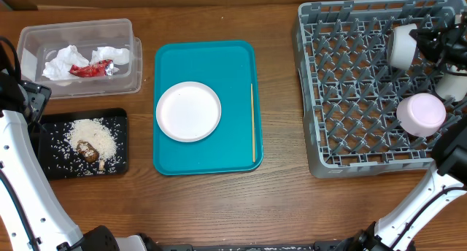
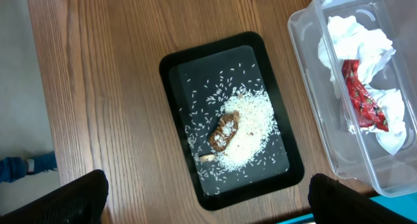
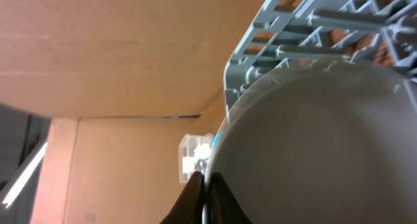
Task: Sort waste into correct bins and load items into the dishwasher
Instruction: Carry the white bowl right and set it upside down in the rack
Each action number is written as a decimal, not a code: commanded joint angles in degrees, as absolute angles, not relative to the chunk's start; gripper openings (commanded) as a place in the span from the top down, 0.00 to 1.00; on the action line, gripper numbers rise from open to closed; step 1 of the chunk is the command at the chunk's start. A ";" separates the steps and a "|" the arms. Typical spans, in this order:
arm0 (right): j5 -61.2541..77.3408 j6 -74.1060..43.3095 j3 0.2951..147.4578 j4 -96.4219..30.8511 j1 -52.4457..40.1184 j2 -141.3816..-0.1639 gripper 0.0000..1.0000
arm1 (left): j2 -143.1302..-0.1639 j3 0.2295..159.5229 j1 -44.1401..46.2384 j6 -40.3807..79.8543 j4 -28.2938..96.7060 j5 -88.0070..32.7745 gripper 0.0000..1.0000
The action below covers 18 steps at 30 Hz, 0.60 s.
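Crumpled white paper napkins (image 1: 62, 61) and a small red wrapper (image 1: 91, 68) lie together in the clear plastic rectangular tub (image 1: 44, 33) at the far left of the wooden table (image 1: 219, 207). White rice grains (image 1: 98, 138) are heaped and scattered in the shallow black rectangular tray (image 1: 55, 152) just in front of the tub. A brown food lump (image 1: 89, 153) sits at the edge of the heap. The large teal tray (image 1: 233, 68) is mid-table. It carries a large round white plate (image 1: 188, 111) on its left half and a thin wooden stick (image 1: 252, 123) lying along its right rim. The large square grey plastic dish rack (image 1: 350, 98) stands on the right. A pinkish-white dish (image 1: 421, 114) rests among the pegs near its right side. A pale grey bowl (image 3: 313, 146) is on edge at the far right corner. Right gripper (image 3: 205, 188): fingers pinched narrow on the bowl's rim, bowl inside the rack. Left gripper (image 2: 208, 208): poised above the black tray, fingers (image 2: 81, 198) spread wide, nothing between them. Whether the bowl is seated on the pegs cannot be told.
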State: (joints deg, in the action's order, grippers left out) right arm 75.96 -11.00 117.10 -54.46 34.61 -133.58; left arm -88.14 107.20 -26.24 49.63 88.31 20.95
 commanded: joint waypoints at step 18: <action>69.23 -18.24 114.63 -57.43 34.89 -133.14 0.96 | -87.74 107.07 -26.13 50.83 88.40 20.75 0.00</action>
State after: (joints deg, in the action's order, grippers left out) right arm 79.99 -17.19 114.83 -56.18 34.87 -133.56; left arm -88.14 107.20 -26.24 49.63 88.31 20.95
